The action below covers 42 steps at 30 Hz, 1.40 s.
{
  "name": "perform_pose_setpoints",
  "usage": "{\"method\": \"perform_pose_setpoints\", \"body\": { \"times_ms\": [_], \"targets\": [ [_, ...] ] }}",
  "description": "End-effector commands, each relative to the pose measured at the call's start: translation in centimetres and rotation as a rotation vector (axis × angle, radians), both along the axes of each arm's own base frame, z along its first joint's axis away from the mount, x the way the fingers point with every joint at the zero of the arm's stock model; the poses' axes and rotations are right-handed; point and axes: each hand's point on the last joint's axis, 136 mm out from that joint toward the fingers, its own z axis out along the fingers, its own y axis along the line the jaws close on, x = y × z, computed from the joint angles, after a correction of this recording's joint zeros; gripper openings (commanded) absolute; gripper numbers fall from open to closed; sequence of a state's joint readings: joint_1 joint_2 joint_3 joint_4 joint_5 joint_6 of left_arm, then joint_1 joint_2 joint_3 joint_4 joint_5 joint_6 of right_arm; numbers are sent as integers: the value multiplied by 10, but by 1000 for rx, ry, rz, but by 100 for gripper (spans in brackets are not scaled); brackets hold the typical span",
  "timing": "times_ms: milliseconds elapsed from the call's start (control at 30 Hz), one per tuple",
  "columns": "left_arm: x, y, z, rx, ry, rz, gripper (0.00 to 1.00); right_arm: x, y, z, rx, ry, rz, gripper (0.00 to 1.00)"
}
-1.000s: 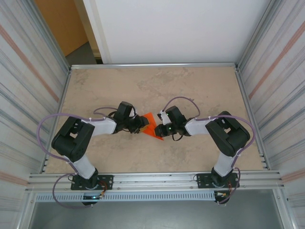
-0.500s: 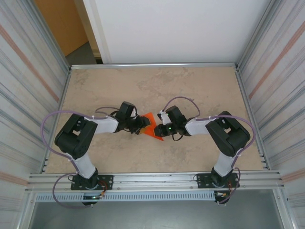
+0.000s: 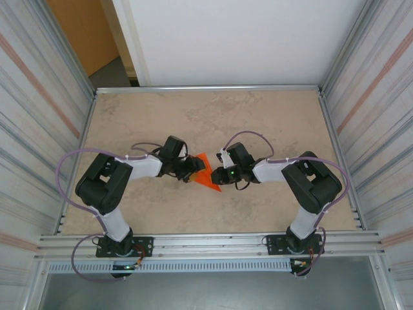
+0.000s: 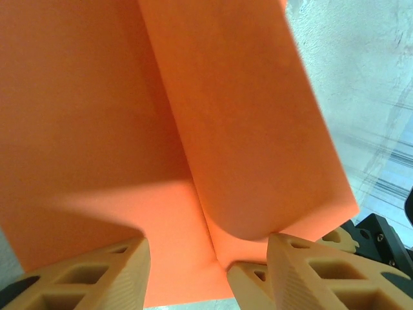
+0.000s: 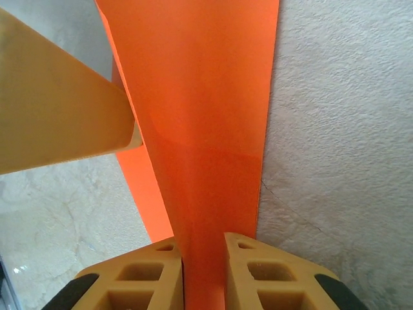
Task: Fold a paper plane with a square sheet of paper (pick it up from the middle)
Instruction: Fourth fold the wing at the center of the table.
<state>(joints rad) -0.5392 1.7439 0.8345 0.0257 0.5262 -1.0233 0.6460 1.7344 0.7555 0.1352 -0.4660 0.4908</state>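
Soft, even overhead light fills the top view; the table (image 3: 271, 123) around the paper plane (image 3: 205, 173) is bright, with faint shadows beneath the arms (image 3: 139, 169). Left wrist close-up: a soft shadow darkens the paper plane's far part, focus slightly soft. Right wrist close-up: table texture right of the paper plane is crisp.

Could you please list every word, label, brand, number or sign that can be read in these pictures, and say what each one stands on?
None: no word, number, brand or sign can be read in any view.
The orange paper is plain and unmarked.
The left arm and the right arm carry no legible label.
The green light on the right arm is only a lamp, not a text.
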Motion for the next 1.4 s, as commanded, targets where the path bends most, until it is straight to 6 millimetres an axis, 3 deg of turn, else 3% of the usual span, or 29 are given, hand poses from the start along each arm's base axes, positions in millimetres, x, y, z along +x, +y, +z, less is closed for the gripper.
{"method": "perform_pose_setpoints", "body": {
  "times_ms": [0, 600, 933, 1100, 1367],
  "targets": [
    [-17, 9, -24, 90, 83, -19, 52, 2, 2, 8, 17, 24, -18, 19],
    [-13, 7, -14, 83, 65, -24, 51, -3, 3, -6, 22, 114, -7, 8],
    [14, -7, 42, -37, -111, -35, 50, -4, 4, -8, 79, 190, -6, 4],
    [19, -11, 56, -81, -173, -59, 41, -3, 4, -7, 115, 227, -9, 4],
    [19, -25, 54, -166, -179, -111, 24, 0, 2, -6, 149, 264, -23, 5]
  ]
}}
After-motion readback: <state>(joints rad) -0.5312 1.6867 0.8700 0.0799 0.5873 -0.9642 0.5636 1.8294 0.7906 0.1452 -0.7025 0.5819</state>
